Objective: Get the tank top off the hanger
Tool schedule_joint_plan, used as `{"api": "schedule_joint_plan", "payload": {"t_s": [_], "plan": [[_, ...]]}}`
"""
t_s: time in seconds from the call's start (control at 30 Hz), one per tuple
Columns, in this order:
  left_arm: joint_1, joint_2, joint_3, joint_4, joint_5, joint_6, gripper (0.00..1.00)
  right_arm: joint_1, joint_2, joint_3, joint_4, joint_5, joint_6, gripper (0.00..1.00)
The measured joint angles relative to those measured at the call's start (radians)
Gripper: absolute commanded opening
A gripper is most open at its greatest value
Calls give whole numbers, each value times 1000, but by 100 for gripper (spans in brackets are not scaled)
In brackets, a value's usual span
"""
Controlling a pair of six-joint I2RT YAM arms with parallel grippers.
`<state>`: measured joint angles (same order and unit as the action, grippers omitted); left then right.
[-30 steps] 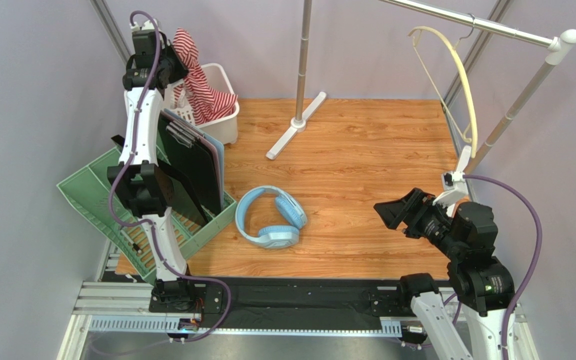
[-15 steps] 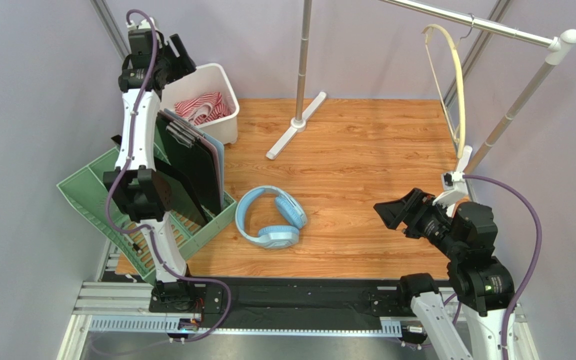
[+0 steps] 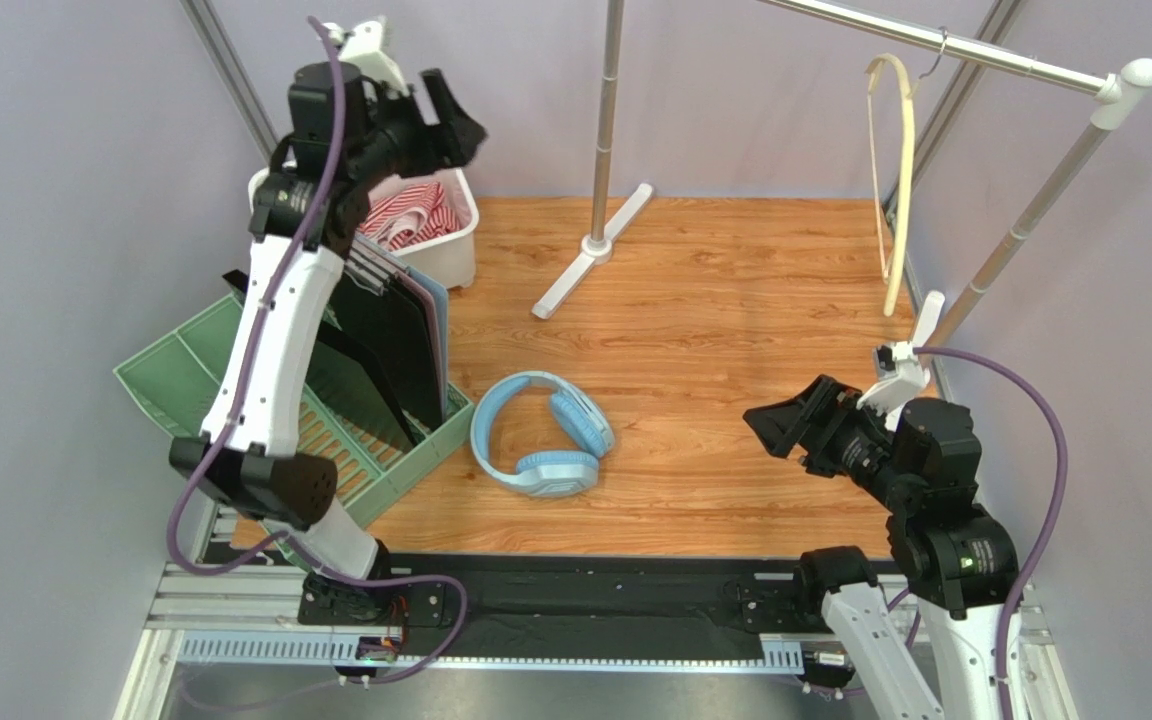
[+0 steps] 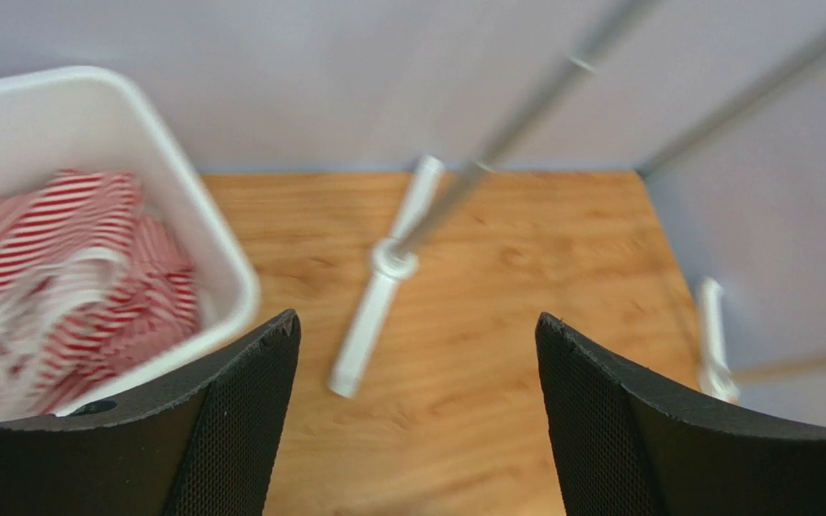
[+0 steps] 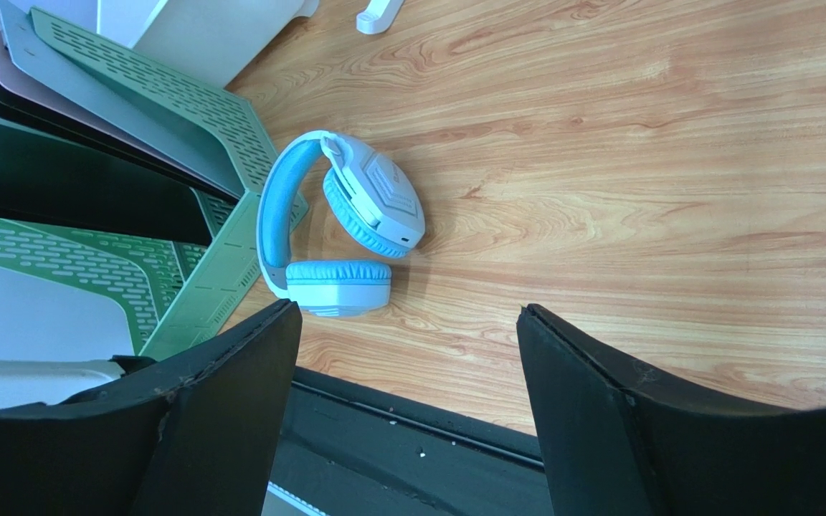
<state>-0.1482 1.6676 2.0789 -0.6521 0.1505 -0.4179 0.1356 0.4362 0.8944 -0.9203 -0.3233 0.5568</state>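
Left wrist view: my left gripper (image 4: pixel 415 323), fingers wide apart and holding nothing, hovers just beside the white bin (image 4: pixel 186 204), with the tank top (image 4: pixel 73 269) crumpled inside it. My right gripper (image 5: pixel 407 312), also apart, is well away from the bin, as is the hanger (image 3: pixel 898 165) on the rail (image 3: pixel 988 54).

The table (image 3: pixel 748 315) has a warm wood-grain top, with a black strip (image 3: pixel 612 597) along its near edge. A white bin (image 3: pixel 452 258) stands in the far left corner. Nearer along the left side sits a green perforated file rack (image 3: pixel 184 393), tilted and overhanging the table's edge. Pale blue headphones (image 3: pixel 545 437) lie flat just beside the rack's right corner, left of centre. At the far middle, the clothes rack's white foot (image 3: pixel 591 252) rests slantwise on the wood. Its other foot (image 4: pixel 711 342) sits by the right wall.
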Motion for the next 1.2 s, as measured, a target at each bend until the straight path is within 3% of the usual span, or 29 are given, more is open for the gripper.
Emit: {"api": "schedule_joint_plan", "payload": {"t_s": [0.13, 0.3, 0.53, 0.67, 0.87, 1.03, 1.2], "plan": [[-221, -179, -149, 28, 39, 31, 86, 1, 7, -19, 2, 4, 0, 79], [-500, -432, -465, 119, 65, 58, 87, 1, 19, -46, 7, 8, 4, 80], [-806, -616, -913, 211, 90, 63, 87, 1, 61, -83, 64, -29, 15, 81], [-841, -782, -1215, 272, 98, 27, 88, 1, 84, -142, 155, -99, 28, 86], [-846, -1193, -1540, 413, 89, -79, 88, 1, 92, -343, 368, -240, 114, 91], [-846, -1405, -1686, 484, 84, -153, 88, 1, 50, -533, 562, -319, 202, 100], [-846, -1601, -1848, 516, 84, -237, 88, 1, -74, -707, 731, -364, 286, 100]]}}
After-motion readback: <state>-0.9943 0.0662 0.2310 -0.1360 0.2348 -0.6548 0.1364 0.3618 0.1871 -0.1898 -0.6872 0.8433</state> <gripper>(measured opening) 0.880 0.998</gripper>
